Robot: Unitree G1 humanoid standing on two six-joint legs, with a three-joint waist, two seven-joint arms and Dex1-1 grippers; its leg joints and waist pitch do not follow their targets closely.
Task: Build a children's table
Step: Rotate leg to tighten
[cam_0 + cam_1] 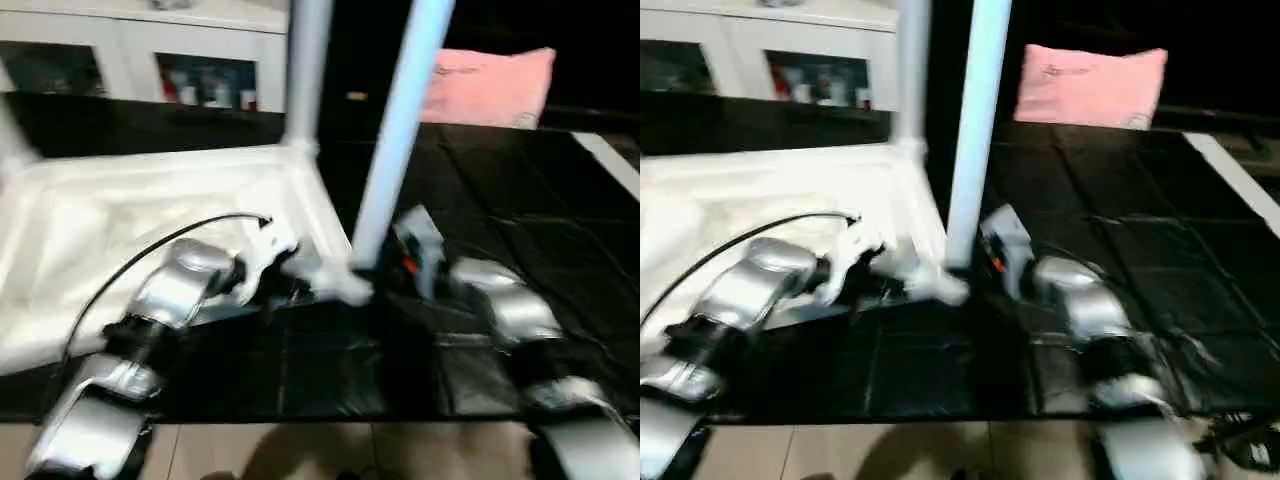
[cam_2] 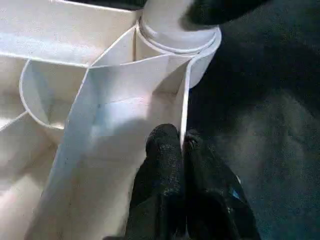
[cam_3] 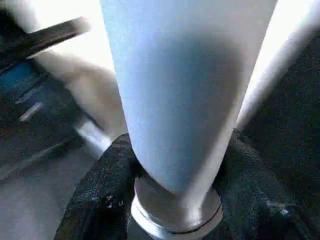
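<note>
A: Why is the left tool [image 2: 182, 145] pinched shut on the tabletop [image 1: 120, 215] rim?
B: Probably to steady it, upside down on the black bench [image 1: 520, 200], beside the near corner socket [image 2: 177, 37].
A: And the right tool [image 3: 175, 165]?
B: Half-open, fingers [image 3: 107, 185] clasping the near leg [image 1: 395, 140] low down, which stands upright in that socket; both forearms reach forward.

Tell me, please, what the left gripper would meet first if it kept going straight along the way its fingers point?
Probably the leg seated in the corner socket: the left gripper, pinched shut on the tabletop's rim wall, points along that wall toward it. Depth is hard to judge.
</note>
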